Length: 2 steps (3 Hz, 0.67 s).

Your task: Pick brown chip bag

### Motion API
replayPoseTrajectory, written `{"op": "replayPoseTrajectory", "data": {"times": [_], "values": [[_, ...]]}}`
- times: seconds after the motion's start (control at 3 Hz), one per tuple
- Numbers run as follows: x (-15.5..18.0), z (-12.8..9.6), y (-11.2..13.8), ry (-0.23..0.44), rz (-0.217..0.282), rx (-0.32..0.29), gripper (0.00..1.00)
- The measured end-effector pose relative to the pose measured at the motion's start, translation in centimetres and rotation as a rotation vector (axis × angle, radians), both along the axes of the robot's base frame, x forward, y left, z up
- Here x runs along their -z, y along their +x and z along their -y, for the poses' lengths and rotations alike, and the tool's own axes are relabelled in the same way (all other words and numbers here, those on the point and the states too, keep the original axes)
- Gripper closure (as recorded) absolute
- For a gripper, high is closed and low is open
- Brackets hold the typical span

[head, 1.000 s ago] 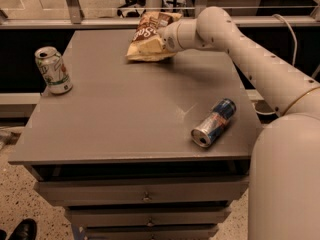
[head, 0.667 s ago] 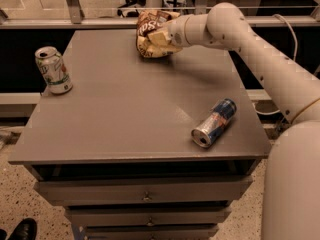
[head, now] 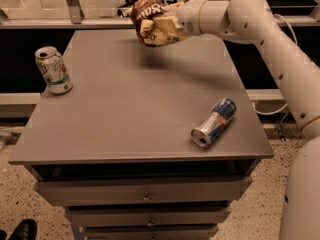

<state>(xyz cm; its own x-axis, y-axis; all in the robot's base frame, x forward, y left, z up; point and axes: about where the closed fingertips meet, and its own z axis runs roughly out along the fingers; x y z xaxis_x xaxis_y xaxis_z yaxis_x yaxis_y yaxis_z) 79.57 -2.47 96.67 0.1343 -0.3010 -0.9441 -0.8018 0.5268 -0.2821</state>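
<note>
The brown chip bag (head: 148, 23), dark brown with white lettering and a tan-yellow end, hangs in the air above the far part of the grey table (head: 125, 114). My gripper (head: 167, 26) comes in from the right on the white arm and is shut on the bag's tan end, holding it clear of the tabletop. A faint shadow lies on the table below the bag.
A green-white can (head: 52, 69) stands upright at the table's left edge. A blue-silver can (head: 214, 123) lies on its side at the right front. Drawers sit under the tabletop. A metal railing runs behind the table. A dark shoe (head: 20, 230) shows at bottom left.
The bag was resting on the far part of the table in my gripper; now it is lifted off the surface and carried up.
</note>
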Motion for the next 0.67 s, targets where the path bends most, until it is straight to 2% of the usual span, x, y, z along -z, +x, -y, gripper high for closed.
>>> {"op": "replayPoseTrajectory", "data": {"times": [0.33,0.67], "values": [[-3.8,-0.2,-2.7,-0.001,0.101,-0.095,1.0],[-4.9,-0.5,-3.8,-0.011,0.138,-0.136,1.0]]}}
